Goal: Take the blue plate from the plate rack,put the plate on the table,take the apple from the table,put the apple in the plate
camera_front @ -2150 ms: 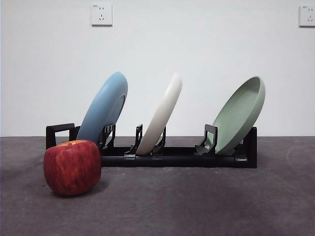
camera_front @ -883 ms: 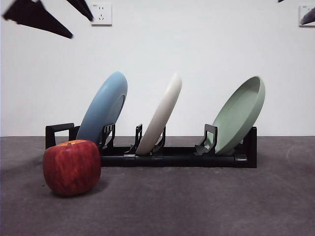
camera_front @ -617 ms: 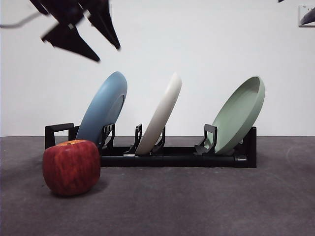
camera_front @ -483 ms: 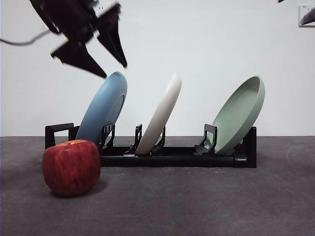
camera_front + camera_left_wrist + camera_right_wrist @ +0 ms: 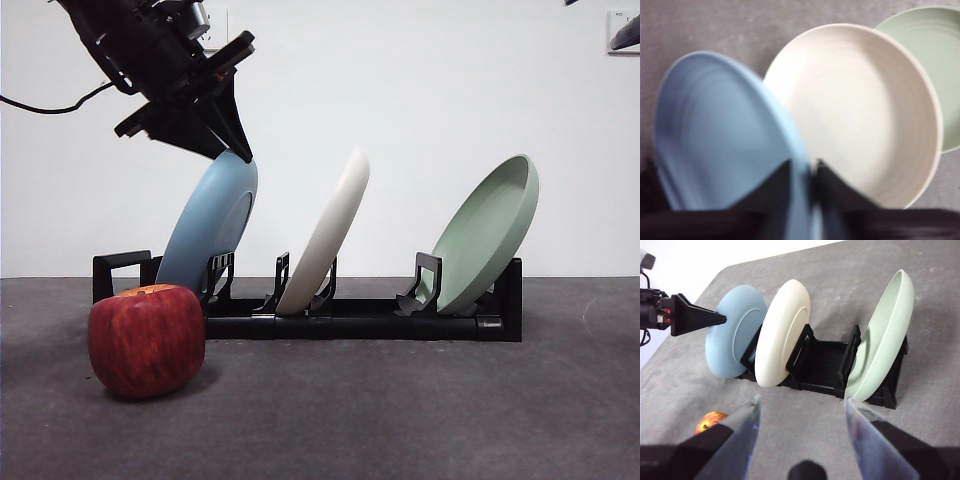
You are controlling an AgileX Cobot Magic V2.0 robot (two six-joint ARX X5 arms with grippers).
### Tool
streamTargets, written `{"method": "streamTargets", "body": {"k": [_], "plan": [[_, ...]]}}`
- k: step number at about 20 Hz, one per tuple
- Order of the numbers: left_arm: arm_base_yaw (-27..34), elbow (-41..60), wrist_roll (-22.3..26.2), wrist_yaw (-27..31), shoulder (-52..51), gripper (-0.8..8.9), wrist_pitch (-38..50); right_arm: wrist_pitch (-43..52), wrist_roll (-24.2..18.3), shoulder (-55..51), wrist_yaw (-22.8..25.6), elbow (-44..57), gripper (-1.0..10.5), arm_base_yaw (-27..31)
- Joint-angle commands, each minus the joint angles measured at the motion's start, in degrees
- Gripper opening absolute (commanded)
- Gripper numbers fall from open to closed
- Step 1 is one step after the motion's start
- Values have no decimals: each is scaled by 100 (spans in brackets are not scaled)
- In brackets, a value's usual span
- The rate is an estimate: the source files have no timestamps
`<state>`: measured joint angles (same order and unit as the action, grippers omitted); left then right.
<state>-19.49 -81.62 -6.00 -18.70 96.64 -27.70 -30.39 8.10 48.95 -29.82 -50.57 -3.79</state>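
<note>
Plates stand in a row in the plate rack (image 5: 360,318) at the back of the table (image 5: 400,420): the blue plate (image 5: 208,226) at one end, a cream plate (image 5: 326,232) in the middle, a green plate (image 5: 486,233) at the far end, all three leaning the same way. Look at your left gripper (image 5: 232,143): it sits at the top rim of the blue plate, and its wrist view, though blurred, shows one jaw on each side of that rim with only a narrow gap between them. You cannot tell from this whether the jaws already press on the plate, but they are apart enough to straddle the rim. The blue plate sits in its slot.

Your apple (image 5: 147,340) rests on the table in front of the rack's blue-plate end, near it; the pictures do not settle whether it touches the rack.

Your right gripper (image 5: 802,432) hangs high above the table on the near side of the rack, well apart from everything, jaws spread wide and holding nothing. In the front view it shows only as a dark tip at an upper corner.
</note>
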Motion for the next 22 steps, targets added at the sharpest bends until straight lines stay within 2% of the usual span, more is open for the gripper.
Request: {"method": "streamTargets", "body": {"k": [1, 6, 8, 12, 15, 18, 20, 22], "plan": [[-9, -31, 66, 42, 22, -9, 26, 24, -48, 15, 17, -28, 285, -9], [-162, -415, 74, 22, -260, -9, -223, 24, -48, 17, 17, -28, 285, -7], [-341, -769, 212, 24, -468, -9, -487, 24, -50, 17, 17, -28, 285, -9], [-822, -1585, 782, 160, -1003, -9, -1526, 15, -50, 20, 39, -28, 290, -7], [-1276, -1749, 1115, 610, -1624, -9, -2293, 15, -52, 20, 39, -28, 290, -7], [-1858, -1740, 1165, 1263, -1969, -9, -3091, 17, -55, 20, 214, -28, 289, -7], [-2441, -1716, 1174, 1891, -1969, -8, -3469, 17, -63, 17, 557, -28, 289, -2], [-3106, -1561, 1102, 2332, -1969, -8, -3504, 17, -63, 17, 619, -28, 289, -2]]}}
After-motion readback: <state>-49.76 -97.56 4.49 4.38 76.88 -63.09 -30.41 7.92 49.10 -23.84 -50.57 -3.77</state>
